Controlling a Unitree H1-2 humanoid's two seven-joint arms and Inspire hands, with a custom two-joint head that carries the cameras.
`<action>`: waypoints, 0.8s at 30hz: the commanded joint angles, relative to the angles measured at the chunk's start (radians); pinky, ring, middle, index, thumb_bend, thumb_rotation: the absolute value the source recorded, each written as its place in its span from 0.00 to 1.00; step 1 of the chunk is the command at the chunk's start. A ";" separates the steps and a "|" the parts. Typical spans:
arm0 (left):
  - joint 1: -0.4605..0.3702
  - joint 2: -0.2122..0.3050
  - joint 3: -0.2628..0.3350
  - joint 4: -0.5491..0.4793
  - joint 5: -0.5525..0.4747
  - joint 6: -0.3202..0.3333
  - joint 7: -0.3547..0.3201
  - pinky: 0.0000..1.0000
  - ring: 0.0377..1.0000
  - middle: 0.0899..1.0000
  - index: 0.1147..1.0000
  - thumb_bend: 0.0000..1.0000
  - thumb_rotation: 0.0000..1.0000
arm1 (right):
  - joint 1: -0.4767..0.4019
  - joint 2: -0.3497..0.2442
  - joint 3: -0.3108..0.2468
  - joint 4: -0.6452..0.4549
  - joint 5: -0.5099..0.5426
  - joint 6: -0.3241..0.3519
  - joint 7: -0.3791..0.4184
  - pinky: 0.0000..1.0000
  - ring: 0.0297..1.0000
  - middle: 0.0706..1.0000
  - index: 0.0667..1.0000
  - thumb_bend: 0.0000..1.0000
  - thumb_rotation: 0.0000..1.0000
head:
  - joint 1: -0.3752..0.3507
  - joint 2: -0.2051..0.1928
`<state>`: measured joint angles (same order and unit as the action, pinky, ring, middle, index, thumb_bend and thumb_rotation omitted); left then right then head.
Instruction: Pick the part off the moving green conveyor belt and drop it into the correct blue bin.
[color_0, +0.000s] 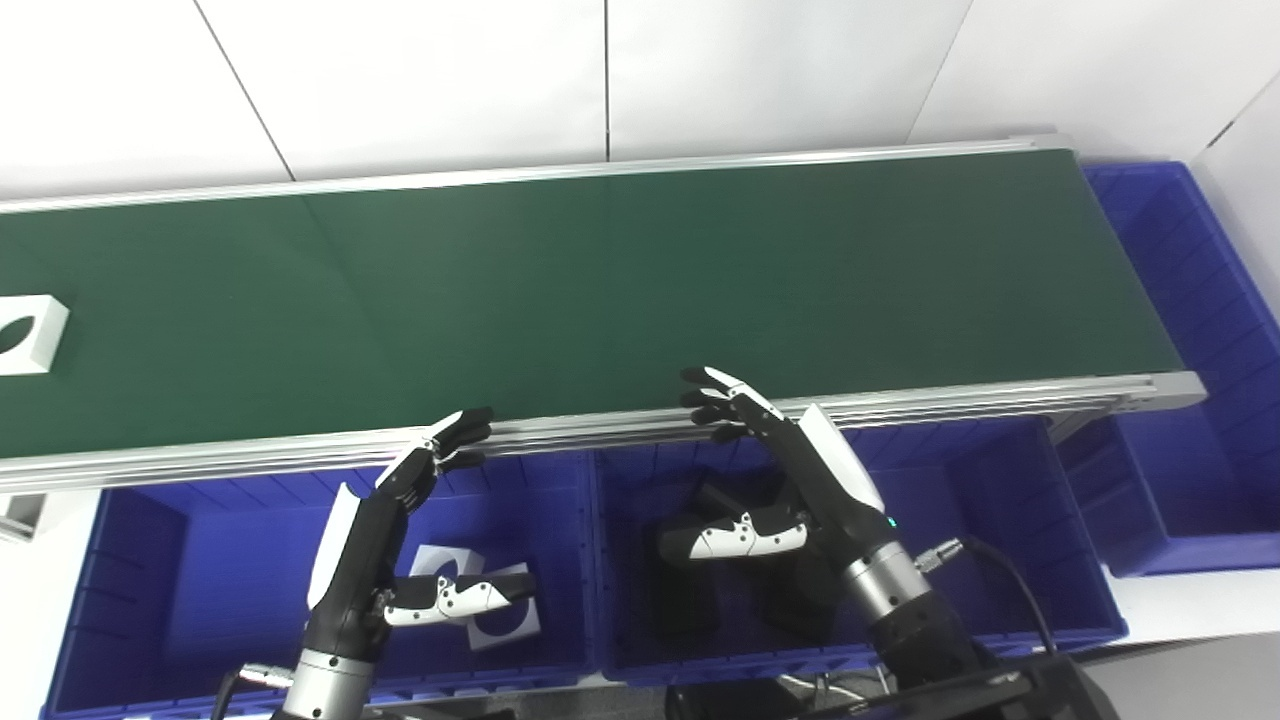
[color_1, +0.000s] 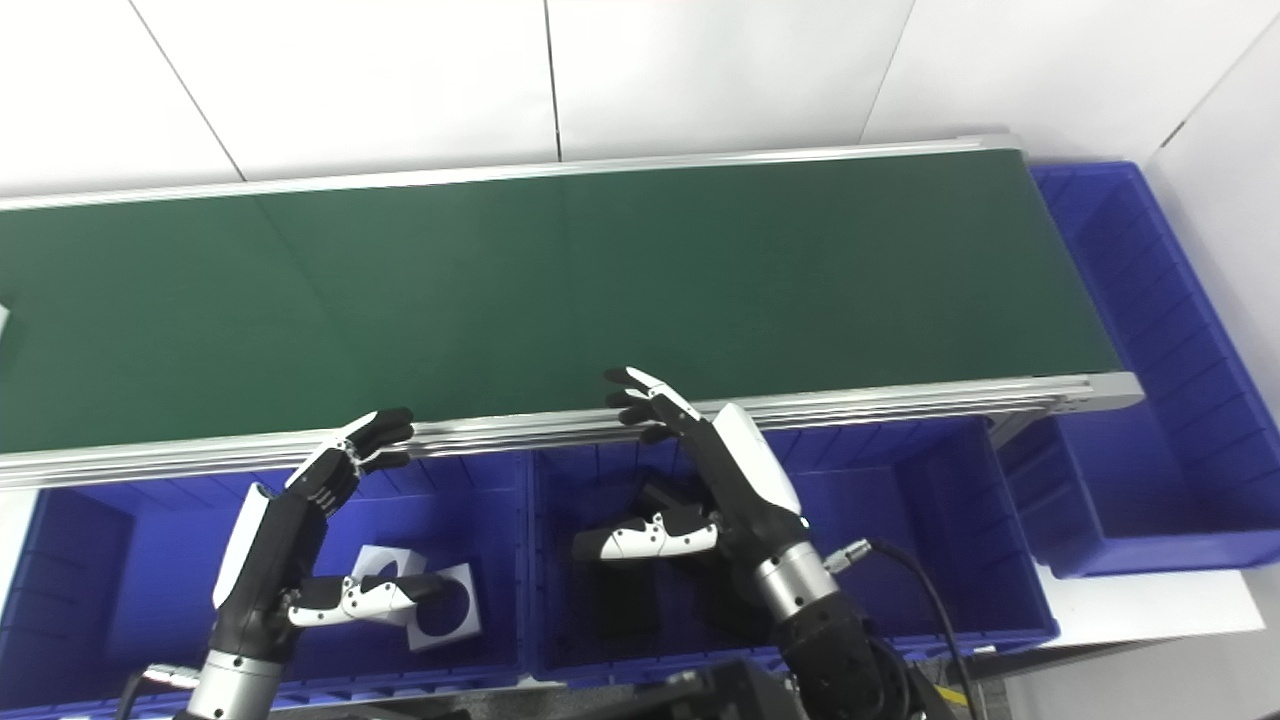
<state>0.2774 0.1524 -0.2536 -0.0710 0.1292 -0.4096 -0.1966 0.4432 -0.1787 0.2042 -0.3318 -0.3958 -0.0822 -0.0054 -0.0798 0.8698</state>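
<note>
Bright, even overhead light washes the far white panelled wall (color_0: 400, 90) almost blank. The dark green conveyor belt (color_0: 600, 290) shows no glare. The near deep blue plastic bins (color_0: 1000, 500) hold soft shadow. Both pictures look slightly soft.

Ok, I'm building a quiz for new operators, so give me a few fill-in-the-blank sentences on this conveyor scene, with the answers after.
1. The white part on the conveyor belt lies at the picture's far ____ edge.
2. Both the left hand and the right hand are ____, holding nothing.
3. The blue bin under the left hand holds parts that are ____ in colour.
4. The blue bin under the right hand holds parts that are ____ in colour.

Missing words: left; open; white; black
</note>
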 joint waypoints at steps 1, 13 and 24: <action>0.001 -0.012 0.000 -0.007 -0.013 -0.035 0.011 0.75 0.83 0.84 0.79 0.86 0.28 | 0.008 0.002 -0.002 -0.042 0.010 -0.027 0.009 0.73 0.77 0.79 0.87 0.94 0.33 | -0.008 -0.009; 0.002 -0.027 0.003 0.015 0.018 -0.047 0.020 0.75 0.82 0.83 0.80 0.86 0.28 | -0.001 -0.009 -0.002 -0.003 -0.014 -0.051 -0.003 0.66 0.75 0.79 0.87 0.94 0.35 | 0.002 -0.048; 0.003 -0.025 -0.005 0.033 0.005 -0.056 0.030 0.75 0.83 0.84 0.80 0.86 0.27 | 0.011 -0.006 0.003 -0.012 -0.033 -0.045 -0.003 0.66 0.73 0.78 0.84 0.93 0.31 | 0.010 -0.077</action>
<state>0.2850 0.1264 -0.2548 -0.0217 0.1459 -0.4196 -0.1745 0.4474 -0.1840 0.2074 -0.3139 -0.4262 -0.0848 -0.0063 -0.0706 0.7916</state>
